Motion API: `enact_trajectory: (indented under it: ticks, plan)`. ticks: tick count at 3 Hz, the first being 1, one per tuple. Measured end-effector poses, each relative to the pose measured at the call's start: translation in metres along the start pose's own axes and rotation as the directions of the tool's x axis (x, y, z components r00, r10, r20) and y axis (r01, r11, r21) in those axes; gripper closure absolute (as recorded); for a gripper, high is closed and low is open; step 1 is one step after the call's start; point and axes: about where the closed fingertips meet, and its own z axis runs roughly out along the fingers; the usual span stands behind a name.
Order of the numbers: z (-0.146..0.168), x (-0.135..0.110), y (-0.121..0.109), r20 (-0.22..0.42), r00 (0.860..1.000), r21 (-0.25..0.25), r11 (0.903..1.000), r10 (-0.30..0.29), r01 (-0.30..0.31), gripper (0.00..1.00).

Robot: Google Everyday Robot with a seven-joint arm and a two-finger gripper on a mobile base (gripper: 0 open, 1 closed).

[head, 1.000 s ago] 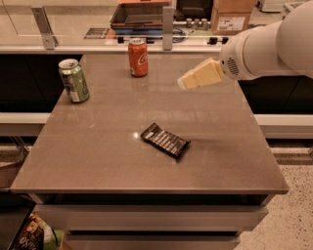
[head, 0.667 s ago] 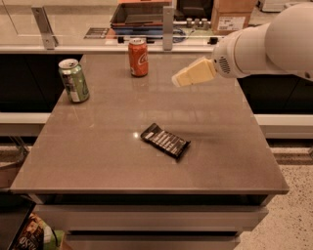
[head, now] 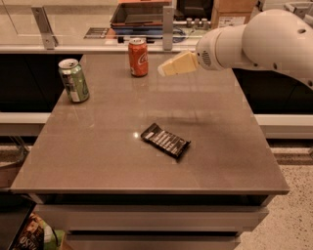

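My gripper (head: 168, 68) hangs above the back middle of the brown table (head: 102, 146), on the end of a white arm (head: 254, 41) that reaches in from the right. Its cream-coloured fingers point left toward a red soda can (head: 138, 57), which stands upright just to the left of them near the table's far edge. A green can (head: 74, 80) stands upright at the back left. A dark chocolate bar wrapper (head: 165, 140) lies flat near the table's centre, below and in front of the gripper. Nothing is seen in the gripper.
Behind the table runs a counter (head: 98, 34) with a metal post (head: 168, 27), a dark tray (head: 142, 14) and a cardboard box (head: 237, 12). Speckled floor (head: 293, 205) shows at the right. A colourful bag (head: 32, 234) sits at the bottom left.
The arm and gripper have moved left across the back of the table, closer to the red can. The cans and the chocolate bar stay where they were.
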Motion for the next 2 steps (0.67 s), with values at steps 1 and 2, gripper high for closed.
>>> enact_trajectory:
  ticks: [1,2]
  plan:
    - [0.026,-0.014,0.000,0.063,0.998,-0.022,0.9997,0.011,-0.009,0.00]
    - [0.056,-0.028,0.000,0.134,0.990,-0.043,0.9986,0.037,-0.032,0.00]
